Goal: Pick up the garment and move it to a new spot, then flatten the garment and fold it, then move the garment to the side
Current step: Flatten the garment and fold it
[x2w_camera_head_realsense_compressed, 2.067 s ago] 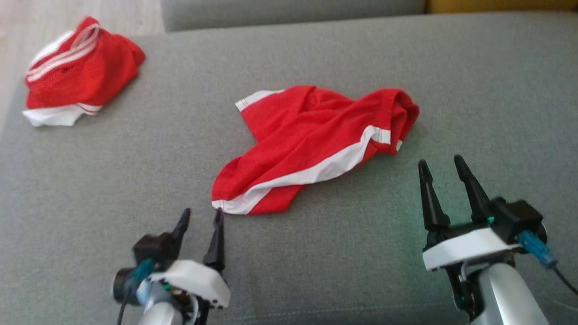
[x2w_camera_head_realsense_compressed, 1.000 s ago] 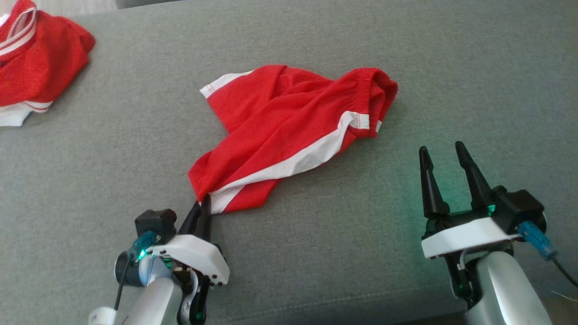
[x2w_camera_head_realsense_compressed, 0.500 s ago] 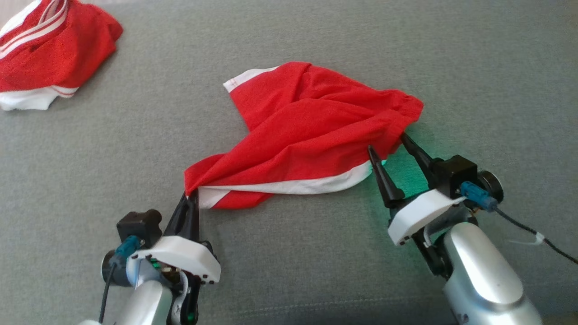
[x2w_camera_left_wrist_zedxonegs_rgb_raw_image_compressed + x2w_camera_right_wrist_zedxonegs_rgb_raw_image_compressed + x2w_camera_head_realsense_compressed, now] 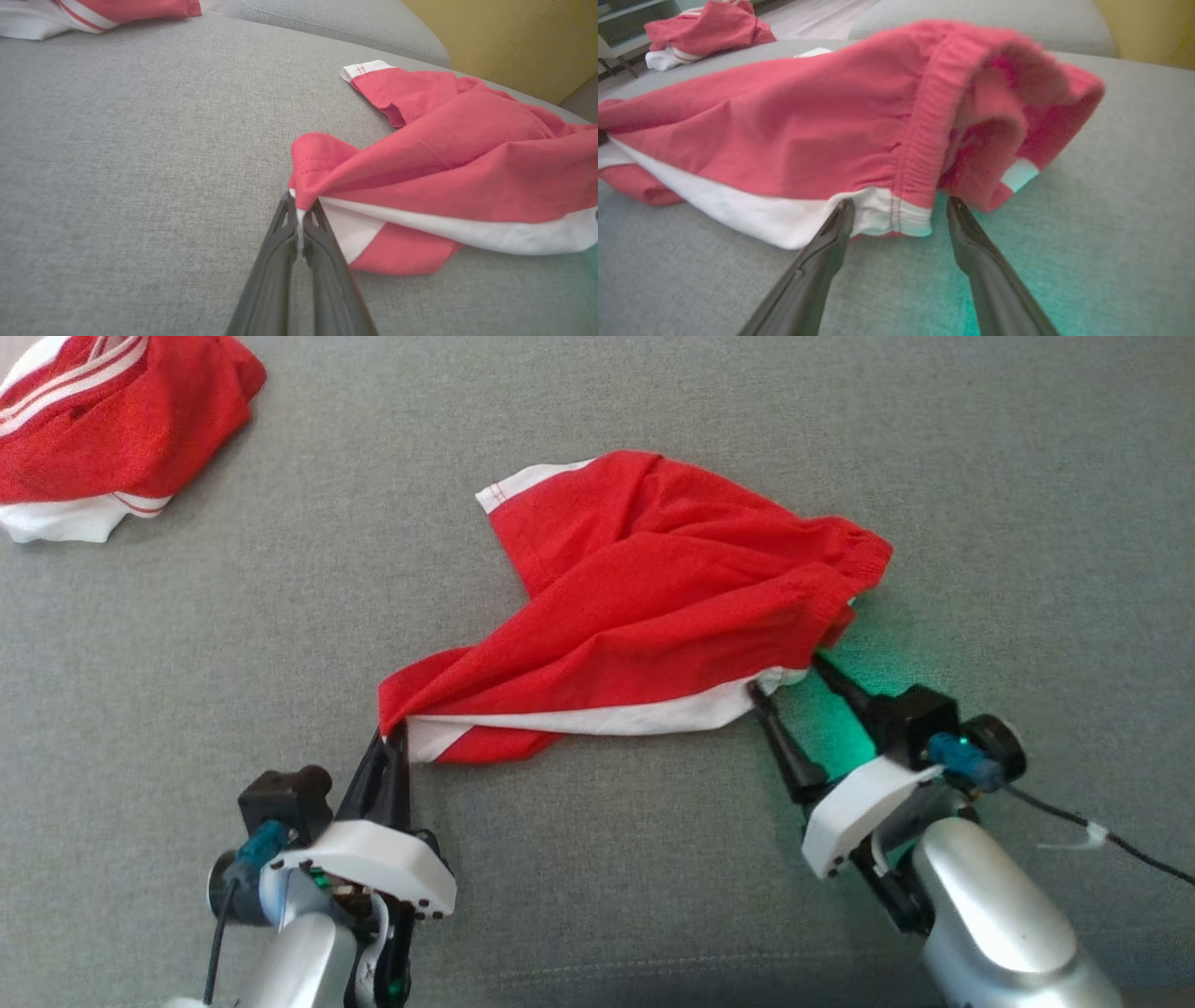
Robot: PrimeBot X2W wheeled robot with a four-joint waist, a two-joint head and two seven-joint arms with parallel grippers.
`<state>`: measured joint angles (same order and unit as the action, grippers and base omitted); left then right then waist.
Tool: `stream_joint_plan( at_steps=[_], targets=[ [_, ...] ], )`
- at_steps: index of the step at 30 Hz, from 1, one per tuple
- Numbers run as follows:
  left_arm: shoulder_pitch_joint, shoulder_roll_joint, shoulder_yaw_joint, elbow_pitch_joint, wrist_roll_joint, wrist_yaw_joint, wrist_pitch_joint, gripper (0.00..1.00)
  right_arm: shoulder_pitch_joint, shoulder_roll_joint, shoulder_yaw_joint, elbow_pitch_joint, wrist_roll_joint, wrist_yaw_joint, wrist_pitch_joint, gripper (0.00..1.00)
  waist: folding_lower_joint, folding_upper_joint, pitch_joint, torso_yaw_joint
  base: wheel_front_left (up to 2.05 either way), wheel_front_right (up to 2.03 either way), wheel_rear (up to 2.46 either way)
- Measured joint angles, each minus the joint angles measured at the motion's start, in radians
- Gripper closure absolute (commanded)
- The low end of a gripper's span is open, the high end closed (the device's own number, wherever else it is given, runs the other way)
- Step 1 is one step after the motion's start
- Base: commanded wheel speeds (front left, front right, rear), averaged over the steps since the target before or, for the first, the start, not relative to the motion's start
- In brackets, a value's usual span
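Observation:
The garment (image 4: 644, 607) is a pair of red shorts with a white side stripe, rumpled on the grey couch cushion (image 4: 597, 896). My left gripper (image 4: 392, 739) is shut on its near left hem corner; the left wrist view shows the cloth (image 4: 420, 172) pinched between the fingertips of the gripper (image 4: 300, 210). At the waistband's near right end my right gripper (image 4: 782, 674) stands open. In the right wrist view its gripper (image 4: 900, 207) straddles the white stripe end of the shorts (image 4: 831, 121), fingers apart.
Another red and white garment (image 4: 103, 420) lies bunched at the cushion's far left corner. A yellow surface (image 4: 514, 37) rises behind the couch. The cushion's front seam (image 4: 653, 971) runs close below both arms.
My left gripper closed on the hem corner. My right gripper swung in from the right, open, up to the waistband, and the shorts shifted and lifted a little. The camera also moved.

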<state>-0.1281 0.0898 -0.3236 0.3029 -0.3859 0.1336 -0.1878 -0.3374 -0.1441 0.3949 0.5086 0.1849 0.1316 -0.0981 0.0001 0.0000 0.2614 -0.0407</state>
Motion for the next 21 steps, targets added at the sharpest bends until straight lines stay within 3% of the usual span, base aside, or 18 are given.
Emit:
stream_joint_plan(
  at_steps=[7, 11, 12, 21],
  targets=[
    [-0.001, 0.0, -0.005, 0.001, 0.0, 0.0, -0.003, 1.0, -0.007, -0.024, 0.051, 0.058, 0.001, 0.0, -0.017, 0.02, 0.0, 0.0, 0.007, 0.01, 0.0, 0.0, 0.0],
    [-0.001, 0.001, -0.005, 0.004, -0.005, 0.0, -0.009, 1.0, -0.031, -0.025, 0.06, 0.078, 0.009, 0.0, -0.039, 0.32, 0.0, 0.0, 0.006, 0.01, 0.0, 0.0, 0.0],
    [-0.001, 0.001, -0.005, 0.005, -0.006, 0.0, -0.009, 1.0, -0.037, -0.025, 0.066, 0.081, 0.009, 0.0, -0.044, 0.35, 0.0, 0.0, 0.006, 0.009, 0.0, 0.0, 0.0],
    [-0.001, 0.005, -0.012, 0.006, -0.01, 0.007, -0.009, 1.0, -0.048, -0.027, 0.082, 0.092, -0.007, 0.0, -0.071, 0.31, 0.0, 0.0, 0.005, 0.003, 0.0, 0.0, 0.0]
  ],
)
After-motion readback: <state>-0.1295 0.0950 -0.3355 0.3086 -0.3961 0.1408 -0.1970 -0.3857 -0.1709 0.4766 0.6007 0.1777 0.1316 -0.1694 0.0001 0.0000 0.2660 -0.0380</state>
